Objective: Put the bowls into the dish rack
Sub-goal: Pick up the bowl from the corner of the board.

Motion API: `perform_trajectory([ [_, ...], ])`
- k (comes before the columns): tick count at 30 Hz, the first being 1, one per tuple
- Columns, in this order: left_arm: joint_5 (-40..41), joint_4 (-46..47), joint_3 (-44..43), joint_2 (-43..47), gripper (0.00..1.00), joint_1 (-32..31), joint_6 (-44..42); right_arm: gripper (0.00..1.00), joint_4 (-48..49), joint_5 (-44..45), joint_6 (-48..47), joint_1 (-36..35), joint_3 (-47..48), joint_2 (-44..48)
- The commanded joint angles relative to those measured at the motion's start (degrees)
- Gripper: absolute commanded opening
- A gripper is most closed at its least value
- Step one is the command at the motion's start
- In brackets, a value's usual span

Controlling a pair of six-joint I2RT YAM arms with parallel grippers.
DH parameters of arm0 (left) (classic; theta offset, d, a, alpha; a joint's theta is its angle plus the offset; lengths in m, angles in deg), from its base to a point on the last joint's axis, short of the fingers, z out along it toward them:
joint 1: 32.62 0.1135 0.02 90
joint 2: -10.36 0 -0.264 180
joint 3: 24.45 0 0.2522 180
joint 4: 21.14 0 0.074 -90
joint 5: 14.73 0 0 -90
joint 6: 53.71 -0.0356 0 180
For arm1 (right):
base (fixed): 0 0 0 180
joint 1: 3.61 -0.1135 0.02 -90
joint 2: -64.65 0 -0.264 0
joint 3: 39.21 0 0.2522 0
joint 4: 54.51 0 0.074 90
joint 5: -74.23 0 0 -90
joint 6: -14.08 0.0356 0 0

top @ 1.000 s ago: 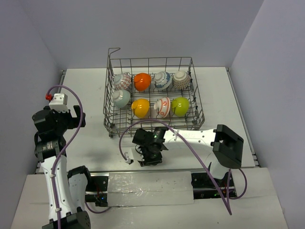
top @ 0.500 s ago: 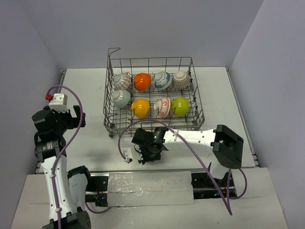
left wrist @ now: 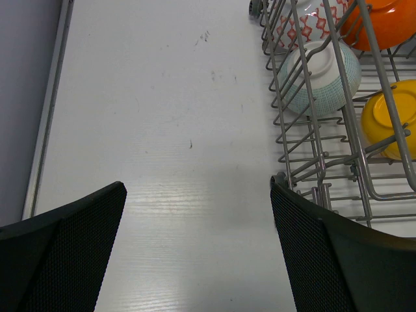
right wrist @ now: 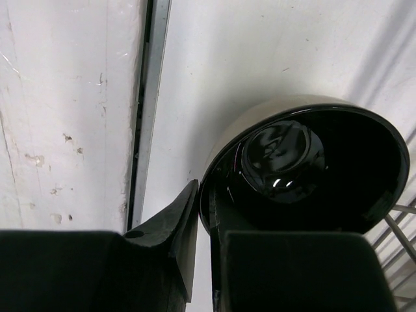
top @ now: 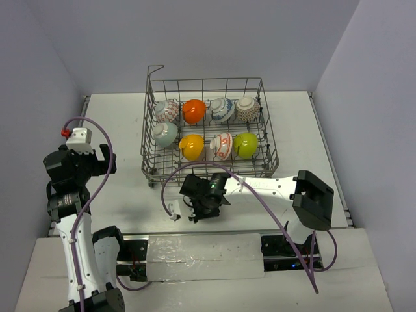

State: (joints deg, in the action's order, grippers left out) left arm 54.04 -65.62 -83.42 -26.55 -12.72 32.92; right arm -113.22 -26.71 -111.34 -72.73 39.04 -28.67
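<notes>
Right gripper (right wrist: 203,221) pinches black bowl (right wrist: 305,169) rim, maybe tight, bottom of frame. Lift slow, clear dish rack (top: 205,80) wall. Left gripper (left wrist: 195,221) wide open.

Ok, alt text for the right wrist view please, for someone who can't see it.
A glossy black bowl, its opening toward the camera, fills the lower right against the white table, its rim pinched between the right arm's jaws, one outside and one inside. A dark seam runs down the table at left.

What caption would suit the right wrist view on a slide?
Right pincer gripping the rim of a glossy black bowl, white table behind.
</notes>
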Motion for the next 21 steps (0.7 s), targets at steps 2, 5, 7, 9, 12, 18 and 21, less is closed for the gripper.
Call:
perform_trajectory([
  [2, -1.5, 1.6, -0.1, 0.6, 0.99, 0.4, 0.4, 0.00, -4.2, -0.9, 0.6, 0.0, 3.4, 2.8],
  [5, -1.4, 1.7, -0.4, 0.3, 0.99, 0.4, 0.6, 0.00, -6.9, -3.6, 0.3, 0.0, 5.1, 3.7],
  [7, -1.4, 1.6, -0.5, 0.0, 0.99, 0.4, 0.5, 0.00, -9.2, -7.4, 0.2, 0.0, 7.1, 4.4],
  [9, -1.4, 1.7, -0.6, -0.2, 0.99, 0.4, 0.6, 0.00, -10.0, -9.9, 0.2, 0.0, 8.9, 4.6],
  [12, -1.6, 1.8, -0.7, -0.1, 0.99, 0.5, 0.6, 0.00, -11.9, -13.7, -0.1, 0.0, 10.7, 4.0],
  [18, -1.7, 1.7, -0.5, 0.3, 0.99, 0.4, 0.5, 0.00, -13.2, -14.5, -0.5, 0.0, 12.7, 3.2],
  [21, -1.7, 1.8, -0.4, 0.5, 0.99, 0.4, 0.5, 0.00, -15.0, -16.4, -0.9, 0.1, 15.0, 3.1],
])
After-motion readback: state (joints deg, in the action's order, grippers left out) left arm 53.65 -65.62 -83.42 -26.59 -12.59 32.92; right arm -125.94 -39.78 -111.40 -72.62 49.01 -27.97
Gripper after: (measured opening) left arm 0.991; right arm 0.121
